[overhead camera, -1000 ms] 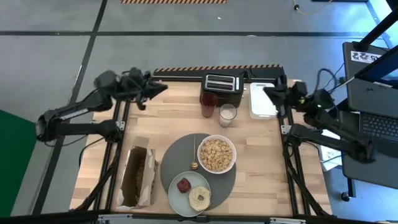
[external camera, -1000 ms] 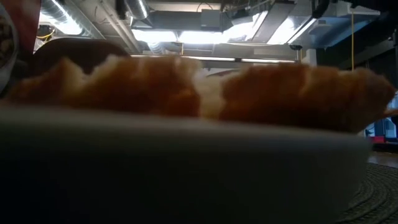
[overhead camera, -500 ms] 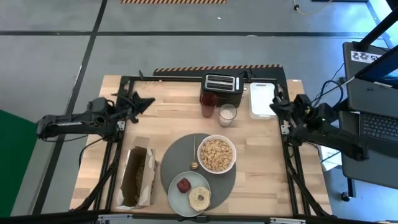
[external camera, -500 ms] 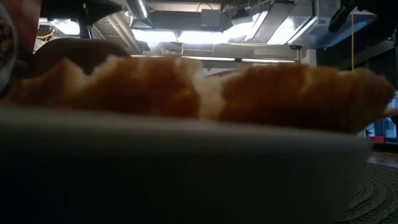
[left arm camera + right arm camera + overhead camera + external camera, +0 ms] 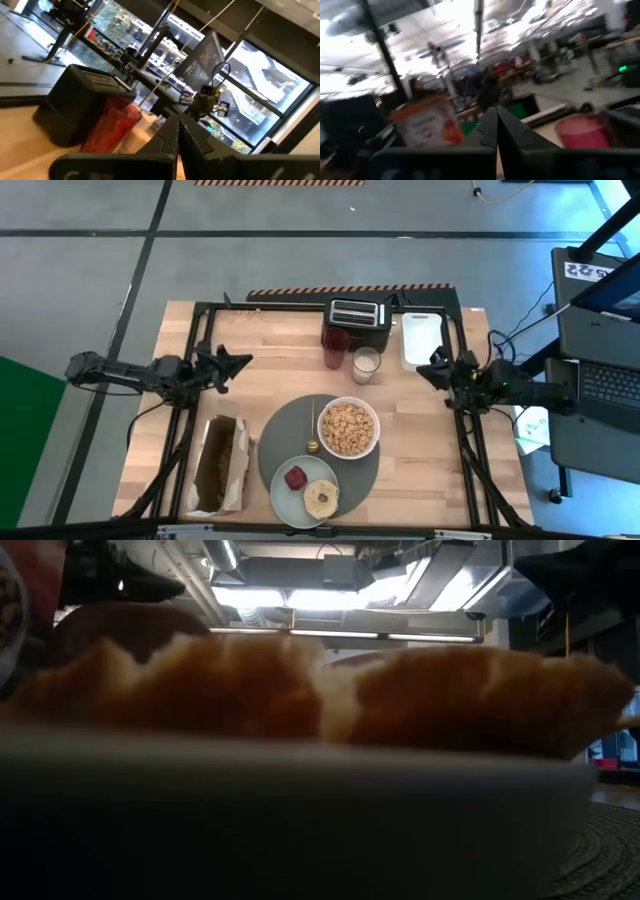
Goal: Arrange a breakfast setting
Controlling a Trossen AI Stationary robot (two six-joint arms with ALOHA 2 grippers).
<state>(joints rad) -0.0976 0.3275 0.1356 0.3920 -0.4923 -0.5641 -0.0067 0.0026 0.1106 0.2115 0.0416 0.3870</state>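
From above, the large round dark-grey placemat (image 5: 288, 442) lies at the lower centre of the frame on the pale wooden table (image 5: 420, 430). The white round bowl (image 5: 348, 427), filled with cereal, sits on the placemat's upper right part. The pale mint-green flat plate (image 5: 305, 491) overlaps the placemat's lower edge and carries a red piece of food and a round bagel. The small spoon (image 5: 313, 430) lies on the placemat just left of the bowl, handle toward the top of the frame. A black toaster (image 5: 358, 319), a red cup (image 5: 336, 347), a glass of milk (image 5: 366, 364) and a rectangular white tray (image 5: 421, 338) line the upper centre, and an open cereal box (image 5: 221, 465) lies at lower left. The left gripper (image 5: 238, 362) hovers at the table's left edge and the right gripper (image 5: 428, 369) at its right edge, both well apart from the setting.

At table height, the plate's rim (image 5: 300, 810) fills the frame, with the bagel (image 5: 320, 690) blurred above it.

In the left wrist view, the left gripper (image 5: 178, 131) has its fingers pressed together, holding nothing.

In the right wrist view, the right gripper (image 5: 496, 122) likewise appears closed and empty, though the frame is blurred.
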